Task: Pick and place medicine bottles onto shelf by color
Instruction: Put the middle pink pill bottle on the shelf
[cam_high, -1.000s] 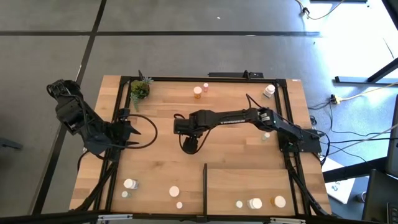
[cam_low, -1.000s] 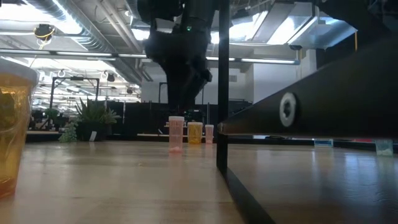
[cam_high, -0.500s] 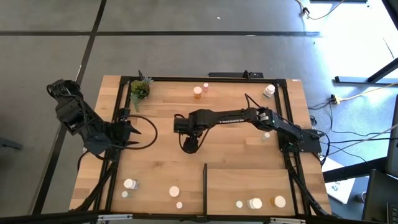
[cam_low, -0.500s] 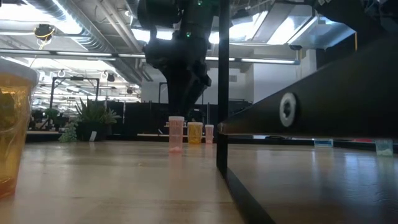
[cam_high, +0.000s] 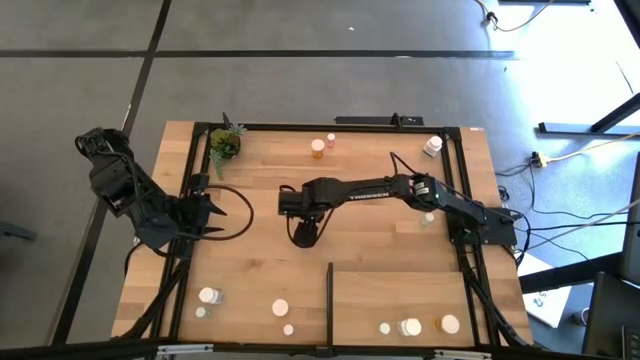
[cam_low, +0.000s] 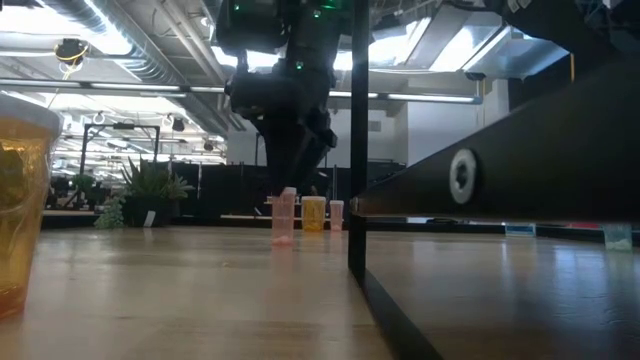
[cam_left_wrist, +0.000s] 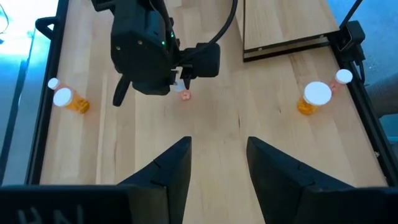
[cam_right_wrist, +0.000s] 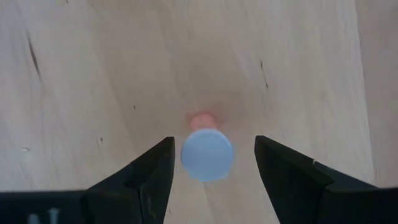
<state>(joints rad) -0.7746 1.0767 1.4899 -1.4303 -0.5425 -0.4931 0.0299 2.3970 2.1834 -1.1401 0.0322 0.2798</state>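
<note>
High: right gripper (cam_high: 303, 232) is out over mid-table, pointing straight down, so a bottle can be taken from above. Left gripper (cam_high: 205, 215) is parked at the left edge. Shelf (cam_high: 400, 293) is at the near right with three bottles along its near edge; other bottles are scattered on the table.

Low: pink bottle (cam_low: 284, 215) stands upright on the table, the gripper just above it.

Left wrist: own fingers (cam_left_wrist: 168, 168) are apart and hold nothing.

Right wrist: fingers (cam_right_wrist: 149, 171) stand open either side of the white cap (cam_right_wrist: 207, 155) without touching it, lined up to grasp, judging by the centring.
</note>
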